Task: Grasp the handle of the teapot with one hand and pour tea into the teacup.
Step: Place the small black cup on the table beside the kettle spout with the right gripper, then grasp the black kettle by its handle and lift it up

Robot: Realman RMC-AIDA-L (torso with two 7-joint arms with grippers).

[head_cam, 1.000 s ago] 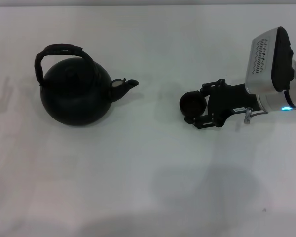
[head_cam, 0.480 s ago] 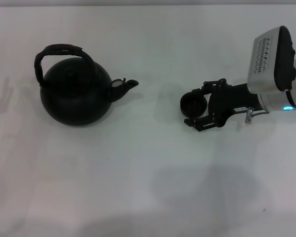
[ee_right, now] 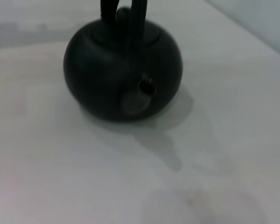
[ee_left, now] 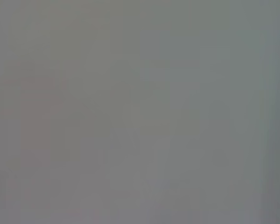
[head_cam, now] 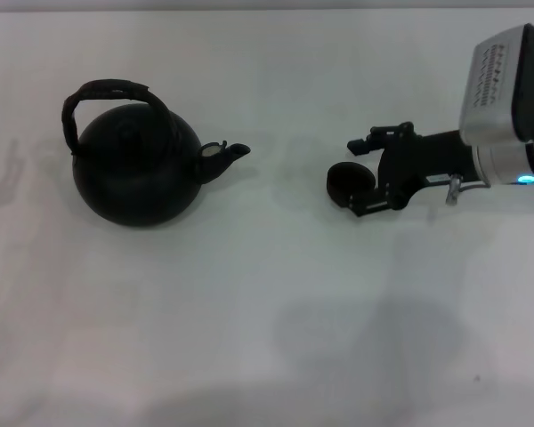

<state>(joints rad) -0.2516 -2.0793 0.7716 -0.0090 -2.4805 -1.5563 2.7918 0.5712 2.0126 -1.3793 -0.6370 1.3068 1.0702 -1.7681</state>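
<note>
The right tool (head_cam: 363, 178) sits at the worktop's (head_cam: 267, 302) right side, fingers spread open around the teacup (head_cam: 348, 182). The teapot (head_cam: 138, 165) stands upright well left, its handle (head_cam: 111, 93) arched above, spout toward the cup.

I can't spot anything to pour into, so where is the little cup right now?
In the head view, the tiny round dark teacup sits on the white table, right of the black teapot's spout, between the right end effector's open fingers.
</note>
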